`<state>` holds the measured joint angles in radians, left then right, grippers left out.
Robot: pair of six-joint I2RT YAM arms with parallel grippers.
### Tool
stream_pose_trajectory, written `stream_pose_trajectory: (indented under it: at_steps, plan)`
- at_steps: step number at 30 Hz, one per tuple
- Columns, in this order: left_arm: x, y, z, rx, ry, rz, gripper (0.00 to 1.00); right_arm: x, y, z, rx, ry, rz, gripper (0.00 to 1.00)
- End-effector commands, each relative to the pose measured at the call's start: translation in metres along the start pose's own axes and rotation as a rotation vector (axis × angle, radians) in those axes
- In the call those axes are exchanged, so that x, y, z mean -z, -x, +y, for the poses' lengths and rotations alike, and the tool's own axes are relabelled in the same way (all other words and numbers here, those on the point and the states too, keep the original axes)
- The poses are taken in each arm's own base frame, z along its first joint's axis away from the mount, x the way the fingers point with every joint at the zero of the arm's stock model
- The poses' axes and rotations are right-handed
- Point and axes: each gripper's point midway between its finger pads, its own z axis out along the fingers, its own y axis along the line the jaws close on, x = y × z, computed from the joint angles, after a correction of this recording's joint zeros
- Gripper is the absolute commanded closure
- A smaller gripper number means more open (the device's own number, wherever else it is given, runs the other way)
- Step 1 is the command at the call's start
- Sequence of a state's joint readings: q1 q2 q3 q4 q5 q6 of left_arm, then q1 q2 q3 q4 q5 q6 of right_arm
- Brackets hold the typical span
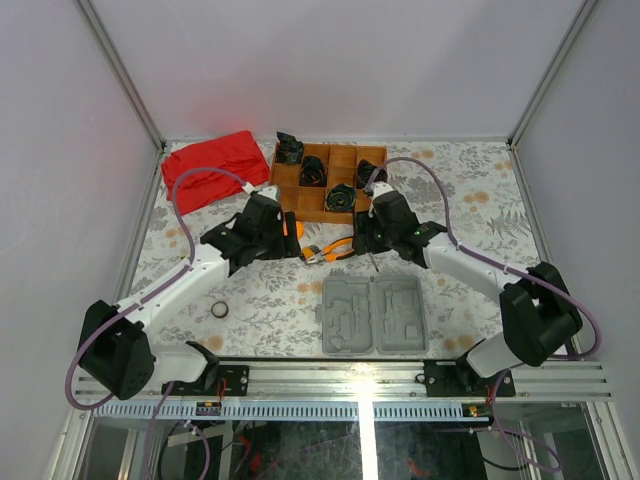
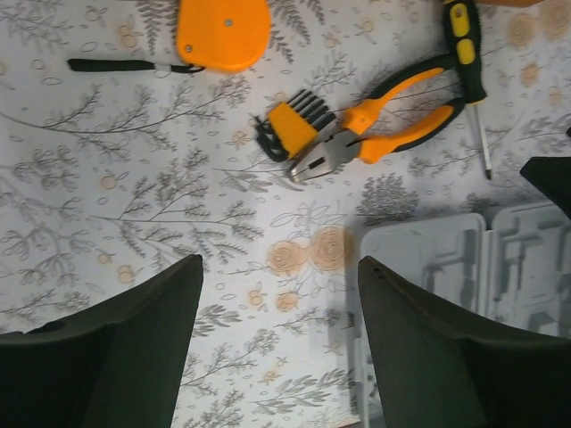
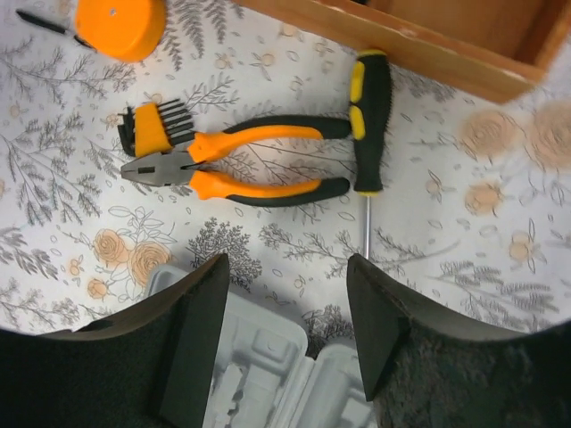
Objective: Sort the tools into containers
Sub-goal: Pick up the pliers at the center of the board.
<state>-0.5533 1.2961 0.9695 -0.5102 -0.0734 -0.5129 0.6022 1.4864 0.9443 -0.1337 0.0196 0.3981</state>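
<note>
No writing, brand, number or sign can be read in any view; the orange tape measure (image 2: pixel 223 31), the pliers (image 3: pixel 198 167), the screwdriver (image 3: pixel 370 116) and the grey case (image 1: pixel 374 314) show no legible marking.

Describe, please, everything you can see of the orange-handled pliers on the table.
The pliers are combination pliers: grey metal head, orange handles turning black at their ends, plastic-looking. They lie flat on the flowered table, jaws shut, handles slightly spread, between the wooden tray and the open grey case. The head lies against an orange hex key holder; the handle ends reach the screwdriver, seemingly touching it. Nothing grips them.
</note>
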Motion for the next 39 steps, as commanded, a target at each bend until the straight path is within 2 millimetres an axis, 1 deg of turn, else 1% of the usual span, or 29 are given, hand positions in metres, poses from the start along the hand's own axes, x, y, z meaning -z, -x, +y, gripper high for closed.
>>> stream_pose_trajectory:
  at_steps: [1,6,8,12,15,18,30,32,39]
  plan:
    - [0.009,-0.002,0.027,-0.044,0.106,-0.020,0.31,-0.011,0.022,0.027,0.270,0.139,-0.021,0.37]
    - [0.025,0.000,0.044,-0.043,0.174,-0.067,0.31,-0.024,0.025,0.047,0.472,0.270,0.043,0.35]
    - [0.033,0.003,0.052,-0.040,0.206,-0.096,0.30,-0.033,0.014,0.050,0.547,0.323,0.101,0.34]
    - [0.048,0.010,0.065,-0.039,0.274,-0.137,0.29,-0.045,0.001,0.048,0.635,0.370,0.191,0.34]
    - [0.053,0.007,0.069,-0.043,0.286,-0.132,0.29,-0.054,-0.007,0.046,0.662,0.378,0.233,0.30]
    - [0.051,0.000,0.074,-0.045,0.295,-0.123,0.28,-0.060,-0.011,0.047,0.682,0.391,0.251,0.28]
    - [0.035,-0.007,0.073,-0.060,0.304,-0.076,0.27,-0.081,-0.029,0.046,0.758,0.381,0.324,0.27]
    - [0.035,-0.007,0.074,-0.060,0.307,-0.074,0.27,-0.086,-0.030,0.047,0.767,0.366,0.326,0.27]
    - [0.038,-0.004,0.075,-0.052,0.307,-0.094,0.24,-0.099,-0.045,0.050,0.772,0.327,0.359,0.30]
